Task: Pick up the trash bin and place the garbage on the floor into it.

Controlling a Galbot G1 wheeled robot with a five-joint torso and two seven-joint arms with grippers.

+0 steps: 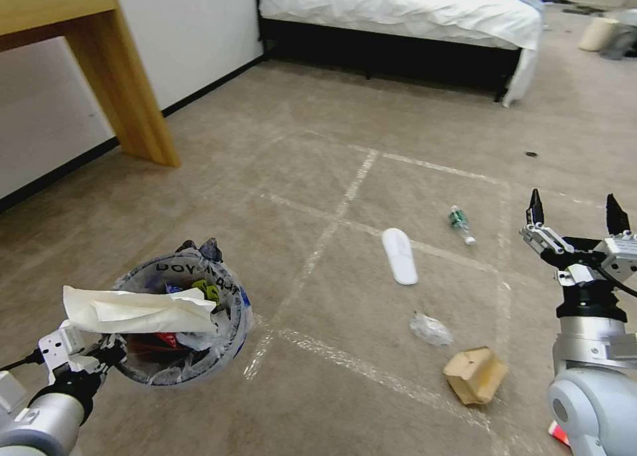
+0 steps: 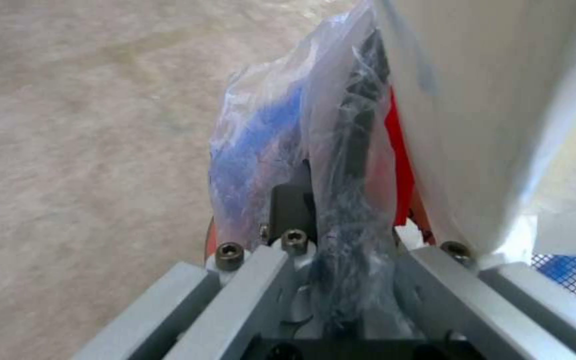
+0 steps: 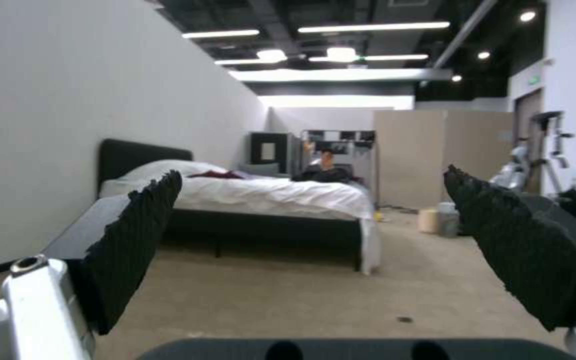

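my left gripper (image 1: 99,350) is clenched on the rim of the small round bag-lined trash bin (image 1: 182,323), held above the carpet. my right gripper (image 1: 576,218) hovers spread wide. beyond lie a tan paper bag (image 1: 475,374), white slipper sole (image 1: 399,255) and green-labelled bottle (image 1: 460,224).

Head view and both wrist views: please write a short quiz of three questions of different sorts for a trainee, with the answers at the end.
1. True or false: the left pincer is shut on the rim of the trash bin and holds it off the floor.
2. Multiple choice: which piece of garbage lies nearest the bed? A) the tan paper bag B) the white slipper sole C) the green-labelled bottle
3. Fill in: the right pincer is raised, open and holds ____.

Key: 1 true. 2 C. 3 nothing.
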